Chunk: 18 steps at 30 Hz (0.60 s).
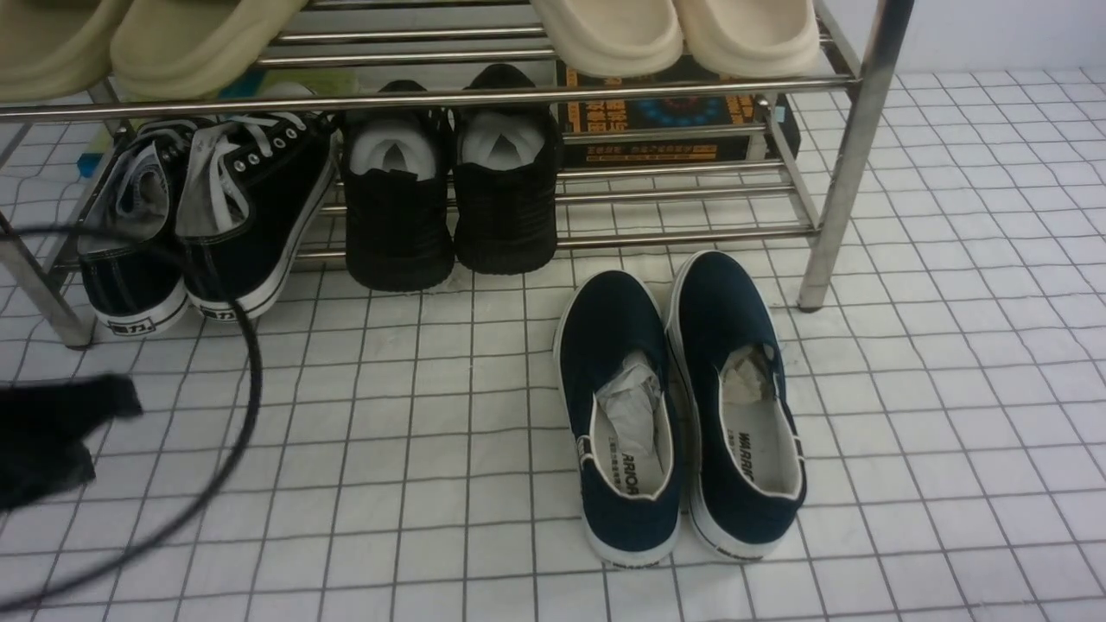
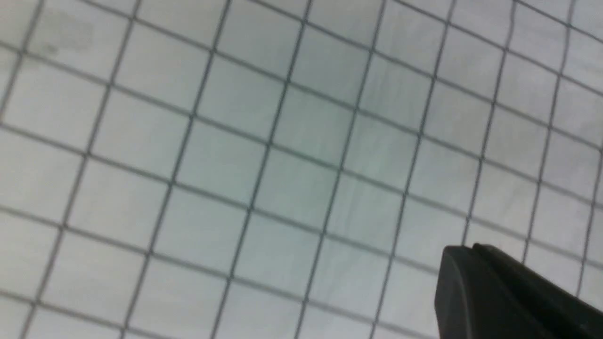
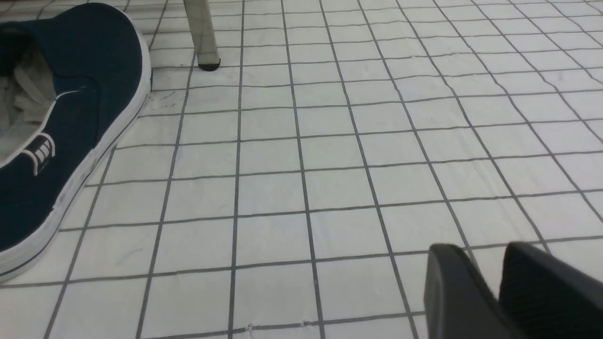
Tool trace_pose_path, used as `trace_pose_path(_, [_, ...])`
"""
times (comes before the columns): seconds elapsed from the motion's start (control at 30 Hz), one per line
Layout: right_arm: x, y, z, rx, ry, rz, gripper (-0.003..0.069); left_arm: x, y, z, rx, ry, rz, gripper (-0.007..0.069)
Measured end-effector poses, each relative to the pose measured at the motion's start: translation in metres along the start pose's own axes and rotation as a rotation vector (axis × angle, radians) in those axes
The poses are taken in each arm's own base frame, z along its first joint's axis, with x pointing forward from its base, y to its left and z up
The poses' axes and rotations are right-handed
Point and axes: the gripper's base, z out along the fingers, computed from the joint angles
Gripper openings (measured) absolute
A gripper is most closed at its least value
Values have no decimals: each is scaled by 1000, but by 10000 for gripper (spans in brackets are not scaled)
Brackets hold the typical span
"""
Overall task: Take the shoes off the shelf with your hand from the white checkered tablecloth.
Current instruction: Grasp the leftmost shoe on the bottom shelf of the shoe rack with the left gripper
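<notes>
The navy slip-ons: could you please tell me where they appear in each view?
Front view: the navy slip-ons lie right of centre, in front of the shelf.
Left wrist view: not in it.
Right wrist view: one shoe, cut off by the picture's edge, near a shelf leg.
Shared landmark: the white checkered tablecloth, in all three.

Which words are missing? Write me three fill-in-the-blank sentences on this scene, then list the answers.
1. The navy slip-ons stand on the white checkered ____.
2. The canvas sneakers have ____ laces.
3. The black knit shoes sit between the canvas sneakers and the ____ in front of the shelf.

Missing words: tablecloth; white; navy slip-ons.
</notes>
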Motion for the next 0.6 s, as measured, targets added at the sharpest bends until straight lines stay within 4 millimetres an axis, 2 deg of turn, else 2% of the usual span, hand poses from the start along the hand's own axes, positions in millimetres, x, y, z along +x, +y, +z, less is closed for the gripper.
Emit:
trace_pose_path(0.03, [0, 0, 0, 0, 0, 0, 179, -10, 0, 4, -18, 1, -11, 4])
trace_pose_path(0.07, [0, 0, 0, 0, 0, 0, 181, -31, 1, 5, -34, -23, -32, 7])
trace_pose_path(0.17, [0, 0, 0, 0, 0, 0, 186, -75, 11, 16, -73, -44, -101, 12])
trace_pose_path(0.27, [0, 0, 0, 0, 0, 0, 190, -104, 23, 33, -50, -28, -192, 13])
trace_pose_path(0.47, [0, 0, 0, 0, 0, 0, 200, -127, 27, 78, 64, 21, -347, 24])
trace_pose_path(0.6, [0, 0, 0, 0, 0, 0, 202, -132, 25, 91, 107, -13, -363, 56])
